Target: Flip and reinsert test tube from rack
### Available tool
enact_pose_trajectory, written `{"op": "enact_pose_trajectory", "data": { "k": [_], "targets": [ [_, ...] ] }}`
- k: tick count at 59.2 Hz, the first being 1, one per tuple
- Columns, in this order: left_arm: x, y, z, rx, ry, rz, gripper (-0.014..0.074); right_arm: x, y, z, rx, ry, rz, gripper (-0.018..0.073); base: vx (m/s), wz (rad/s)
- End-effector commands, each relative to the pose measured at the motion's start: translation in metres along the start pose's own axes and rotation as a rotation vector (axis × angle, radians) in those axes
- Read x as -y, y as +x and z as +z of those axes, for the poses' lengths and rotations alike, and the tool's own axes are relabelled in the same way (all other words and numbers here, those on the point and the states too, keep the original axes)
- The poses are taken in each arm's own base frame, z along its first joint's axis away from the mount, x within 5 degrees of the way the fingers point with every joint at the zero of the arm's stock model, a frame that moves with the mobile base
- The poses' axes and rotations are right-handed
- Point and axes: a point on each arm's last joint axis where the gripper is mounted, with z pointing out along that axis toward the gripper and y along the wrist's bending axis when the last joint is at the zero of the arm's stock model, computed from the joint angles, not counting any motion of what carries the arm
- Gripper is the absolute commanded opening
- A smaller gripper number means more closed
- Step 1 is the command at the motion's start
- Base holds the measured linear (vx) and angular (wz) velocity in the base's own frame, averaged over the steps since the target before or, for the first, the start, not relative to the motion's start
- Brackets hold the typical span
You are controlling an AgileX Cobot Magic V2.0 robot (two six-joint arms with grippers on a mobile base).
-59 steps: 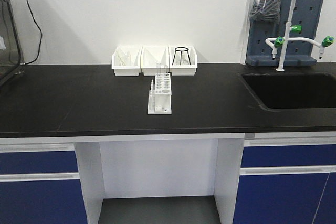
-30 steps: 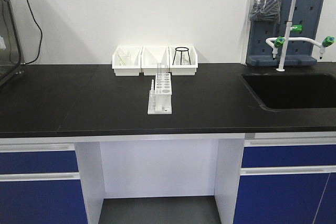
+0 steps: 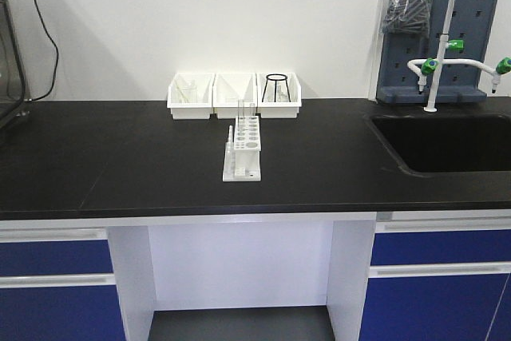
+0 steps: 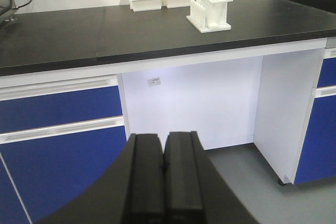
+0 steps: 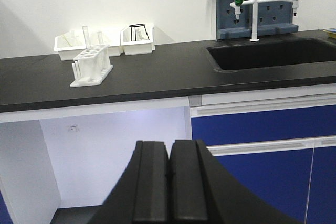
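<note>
Black surface (image 3: 120, 149) is shown bearing the rack (image 3: 243, 153), the test tube (image 3: 242, 108) stood upright at its far end, while left pincer (image 4: 164, 182) and right pincer (image 5: 169, 182) are closed, empty and well apart from it, so one is best opened and lowered squarely over the tube.

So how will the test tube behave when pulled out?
The test tube looks like thin clear glass, so probably fragile and slippery. It stands upright above the rack, so a sideways pull might tip the small rack. Round, it would likely roll if laid down.
</note>
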Motion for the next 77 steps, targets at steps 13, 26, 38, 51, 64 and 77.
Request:
{"op": "enact_pose_trajectory", "data": {
  "k": [13, 26, 38, 51, 64, 77],
  "targets": [
    [0.0011, -0.0089, -0.0012, 0.091, 0.013, -0.014, -0.0006, -0.0011, -0.0067, -0.0012, 0.086, -0.011, -0.016, -0.0011, 0.21, 0.01],
    [0.0011, -0.0089, -0.0012, 0.091, 0.013, -0.014, -0.0006, -0.0011, -0.0067, -0.0012, 0.086, -0.011, -0.016, -0.0011, 0.31, 0.17],
    [0.0011, -0.0089, -0.0012, 0.091, 0.013, -0.014, -0.0006, -0.0011, -0.0067, -0.0012, 0.086, -0.011, -0.016, -0.0011, 0.39, 0.09],
    [0.0011, -0.0089, -0.0012, 0.091, 0.013, -0.014, -0.0006, -0.0011, -0.0067, -0.0012, 0.086, -0.011, -0.016, -0.0011, 0.4, -0.03],
    [0.0011, -0.0089, -0.0012, 0.091, 0.013, -0.014, -0.0006, -0.0011, -0.0067, -0.0012, 0.086, -0.011, -0.016, -0.0011, 0.38, -0.07],
    [0.0011, -0.0089, -0.0012, 0.091, 0.013, -0.014, -0.0006, -0.0011, -0.0067, -0.0012, 0.086, -0.011, -0.016, -0.0011, 0.35, -0.06]
  ]
}}
